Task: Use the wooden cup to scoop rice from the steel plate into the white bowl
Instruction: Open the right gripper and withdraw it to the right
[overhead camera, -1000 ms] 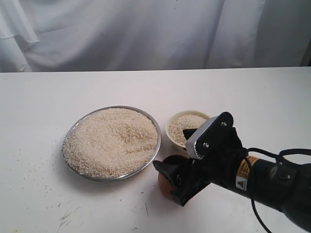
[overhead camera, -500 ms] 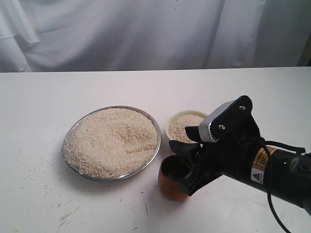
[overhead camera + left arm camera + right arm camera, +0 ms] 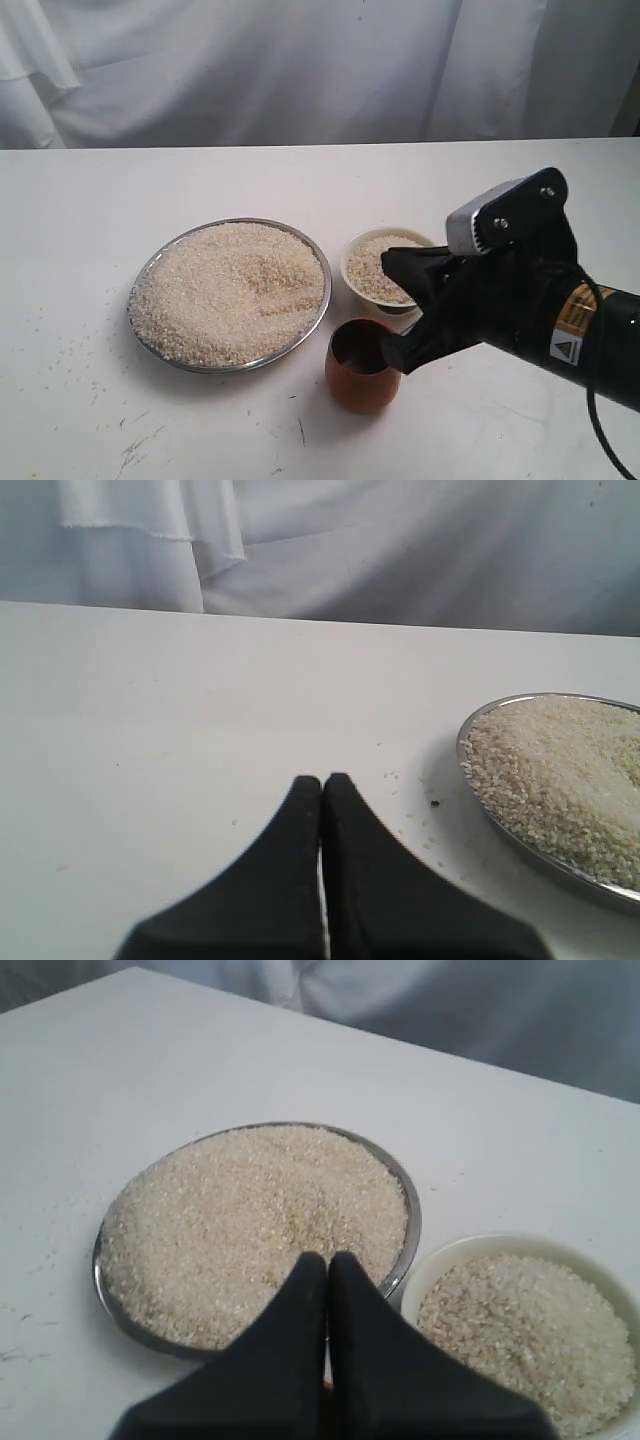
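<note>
The steel plate (image 3: 322, 310) holds a wide heap of rice (image 3: 230, 293) left of centre. Just right of it, the white bowl (image 3: 355, 250) also has rice in it. In front of the bowl the wooden cup (image 3: 360, 378) stands upright and free on the table, its dark inside showing. My right gripper (image 3: 390, 262) hangs shut and empty above the cup and the bowl's near side. In the right wrist view its fingers (image 3: 300, 1360) point at the plate's rim (image 3: 408, 1230) beside the bowl (image 3: 450, 1255). My left gripper (image 3: 322, 778) is shut and empty over bare table, near the plate (image 3: 468, 765).
Stray rice grains (image 3: 70, 350) and dark specks (image 3: 135, 450) lie on the white table left of and in front of the plate. A white curtain (image 3: 300, 70) hangs behind the table's far edge.
My right gripper has let go of the wooden cup, lifted up and to the right, and closed on nothing. The cup stays upright on the table.
</note>
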Controlling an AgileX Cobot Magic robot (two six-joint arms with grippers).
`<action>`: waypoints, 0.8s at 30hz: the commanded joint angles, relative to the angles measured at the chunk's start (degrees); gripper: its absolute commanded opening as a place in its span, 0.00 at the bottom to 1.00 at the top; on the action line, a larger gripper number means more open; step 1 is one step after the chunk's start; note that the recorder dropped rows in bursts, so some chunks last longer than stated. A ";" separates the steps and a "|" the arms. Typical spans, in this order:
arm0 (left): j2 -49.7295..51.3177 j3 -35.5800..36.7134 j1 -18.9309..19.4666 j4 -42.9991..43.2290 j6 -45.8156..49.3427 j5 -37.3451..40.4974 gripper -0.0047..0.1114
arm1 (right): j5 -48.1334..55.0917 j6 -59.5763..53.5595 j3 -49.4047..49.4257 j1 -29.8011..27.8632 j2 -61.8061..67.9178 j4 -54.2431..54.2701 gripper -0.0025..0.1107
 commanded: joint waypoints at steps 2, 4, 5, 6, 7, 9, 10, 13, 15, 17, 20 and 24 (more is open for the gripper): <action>-0.24 0.28 0.11 -0.06 0.00 -0.40 0.04 | 0.93 -3.04 -0.17 0.04 -3.96 9.70 0.02; -0.24 0.28 0.11 -0.06 0.00 -0.40 0.04 | 1.37 -2.94 -0.17 0.04 -5.18 10.65 0.02; -0.24 0.28 0.11 -0.06 0.00 -0.40 0.04 | 1.43 -2.94 -0.17 0.04 -5.54 11.24 0.02; -0.24 0.28 0.11 -0.06 0.00 -0.40 0.04 | 1.43 -2.94 -0.17 0.04 -5.75 11.24 0.02; -0.24 0.28 0.11 -0.06 0.00 -0.40 0.04 | 1.43 -2.94 -0.17 0.04 -5.88 11.24 0.02; -0.24 0.28 0.11 -0.06 0.00 -0.40 0.04 | 1.43 -2.94 -0.17 0.04 -5.88 11.24 0.02; -0.24 0.28 0.11 -0.06 0.00 -0.40 0.04 | 1.43 -2.94 -0.17 0.04 -5.88 11.24 0.02; -0.24 0.28 0.11 -0.06 0.00 -0.40 0.04 | 1.43 -2.94 -0.17 0.04 -5.88 11.24 0.02; -0.24 0.28 0.11 -0.06 0.00 -0.40 0.04 | 1.43 -2.94 -0.17 0.04 -5.88 11.24 0.02; -0.24 0.28 0.11 -0.06 0.00 -0.40 0.04 | 1.43 -2.94 -0.17 0.04 -5.88 11.24 0.02; -0.24 0.28 0.11 -0.06 0.00 -0.40 0.04 | 1.43 -2.94 -0.17 0.04 -5.88 11.24 0.02; -0.24 0.28 0.11 -0.06 0.00 -0.40 0.04 | 2.04 -3.25 -0.17 0.04 -7.44 11.24 0.02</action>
